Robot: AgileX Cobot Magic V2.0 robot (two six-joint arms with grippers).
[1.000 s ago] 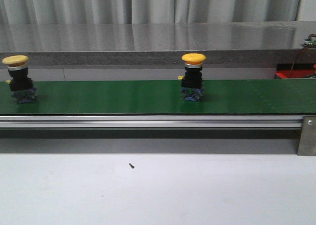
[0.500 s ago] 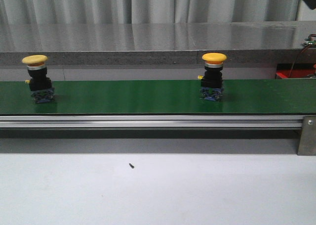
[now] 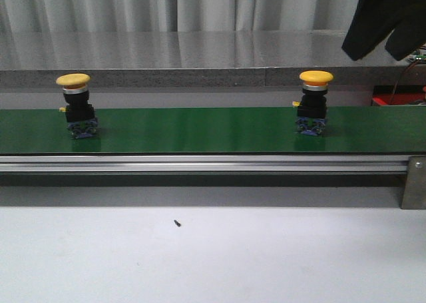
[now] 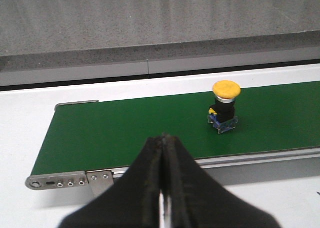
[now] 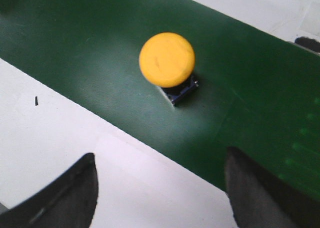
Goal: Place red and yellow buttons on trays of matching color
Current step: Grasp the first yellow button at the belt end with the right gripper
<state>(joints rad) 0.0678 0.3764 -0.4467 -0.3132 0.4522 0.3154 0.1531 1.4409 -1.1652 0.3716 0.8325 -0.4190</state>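
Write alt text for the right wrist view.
A yellow mushroom-head push button stands upright on a green conveyor belt, seen from above. The right tool hangs open over the white table, its two dark fingers wide apart.

Right gripper (image 3: 386,40) hangs high at the front view's upper right, fingers (image 5: 65,198) spread wide apart, nothing between them. Left gripper (image 4: 164,138) shows in its wrist view only, fingertips pressed together, nothing held.

2 yellow buttons stand upright on the green conveyor belt (image 3: 200,130), well apart: left yellow button (image 3: 77,106) and right yellow button (image 3: 313,102), each with a mushroom cap, black body and blue base.
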